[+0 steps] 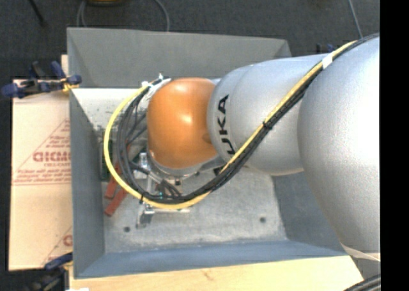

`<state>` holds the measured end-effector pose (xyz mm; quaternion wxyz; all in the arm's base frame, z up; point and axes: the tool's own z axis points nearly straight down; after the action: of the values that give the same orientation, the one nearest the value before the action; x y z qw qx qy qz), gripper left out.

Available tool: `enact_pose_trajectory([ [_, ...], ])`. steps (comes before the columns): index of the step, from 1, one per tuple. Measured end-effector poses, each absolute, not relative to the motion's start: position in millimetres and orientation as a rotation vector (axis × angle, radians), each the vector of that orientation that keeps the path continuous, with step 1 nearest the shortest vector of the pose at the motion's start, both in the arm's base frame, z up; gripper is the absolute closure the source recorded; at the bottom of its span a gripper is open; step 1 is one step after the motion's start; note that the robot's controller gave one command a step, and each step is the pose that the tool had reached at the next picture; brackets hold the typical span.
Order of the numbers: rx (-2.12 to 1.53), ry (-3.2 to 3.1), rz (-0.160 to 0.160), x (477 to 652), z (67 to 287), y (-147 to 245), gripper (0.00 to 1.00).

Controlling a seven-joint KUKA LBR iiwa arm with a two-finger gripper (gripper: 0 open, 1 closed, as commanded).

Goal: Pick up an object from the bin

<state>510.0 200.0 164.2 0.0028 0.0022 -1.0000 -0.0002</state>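
Arm (281, 123): smooth grey casing, is spanning the bin from the right.
Bin (211, 222): grey metal, sloped walls, speckled floor.
Wrist cover (179, 126): glossy orange dome, cables looping round it.
Red-brown piece (115, 197): slim, is lying by the left wall, beside the pincer.
Pincer (148, 210): is hanging low; open or closed, cannot tell.
Progress: grasp and lift are seemingly remaining.

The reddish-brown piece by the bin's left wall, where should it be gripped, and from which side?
Probably across the narrow width of the reddish-brown piece, on its exposed lower half, coming from above and the right: it lies long and slanted, and the left wall crowds its other side.
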Motion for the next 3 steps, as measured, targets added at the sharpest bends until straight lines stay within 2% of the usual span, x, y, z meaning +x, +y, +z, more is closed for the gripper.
enact_pose_trajectory([
  [1,0.001,-3.144,-0.003,512.1,168.6,199.1,0.00],
  [2,0.084,-3.147,-0.011,502.6,79.1,99.0,1.00],
  [3,0.082,-3.146,-0.011,502.6,79.1,99.0,1.00],
])
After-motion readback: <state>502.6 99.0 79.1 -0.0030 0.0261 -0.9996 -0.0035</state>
